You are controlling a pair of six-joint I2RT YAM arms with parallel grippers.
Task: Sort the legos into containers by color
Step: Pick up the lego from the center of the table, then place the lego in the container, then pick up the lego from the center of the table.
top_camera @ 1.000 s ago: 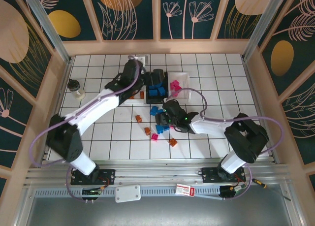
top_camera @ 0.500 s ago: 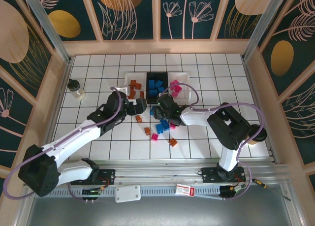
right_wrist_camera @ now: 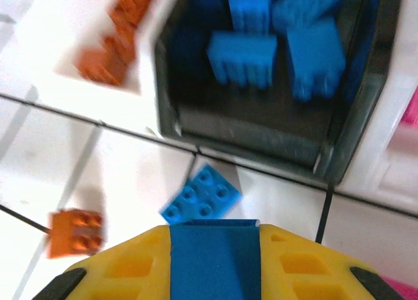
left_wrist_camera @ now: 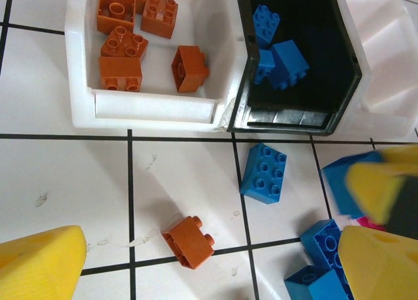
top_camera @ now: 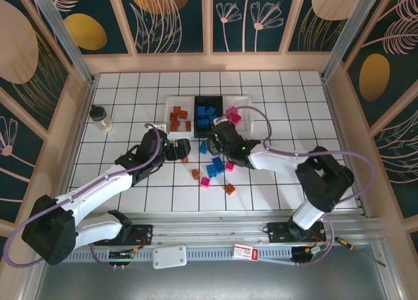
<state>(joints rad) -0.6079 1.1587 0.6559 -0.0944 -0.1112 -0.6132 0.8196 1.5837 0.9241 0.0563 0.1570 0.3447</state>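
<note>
The right arm [top_camera: 281, 161] reaches left, its right gripper [right_wrist_camera: 212, 234] near the black tray [right_wrist_camera: 248, 140] pinching a blue lego [right_wrist_camera: 212, 261] (plain from the wrist, indistinct from above), while the outstretched left arm [top_camera: 98, 189] holds its left gripper [left_wrist_camera: 212, 264] agape over a loose orange lego [left_wrist_camera: 189, 241] on the tiles [left_wrist_camera: 65, 176].

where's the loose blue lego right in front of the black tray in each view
top external: loose blue lego mid-table, just below the black tray.
left wrist: centre right, below the tray's front wall.
right wrist: lower centre, below that wall.
shared landmark: the black tray.
</note>
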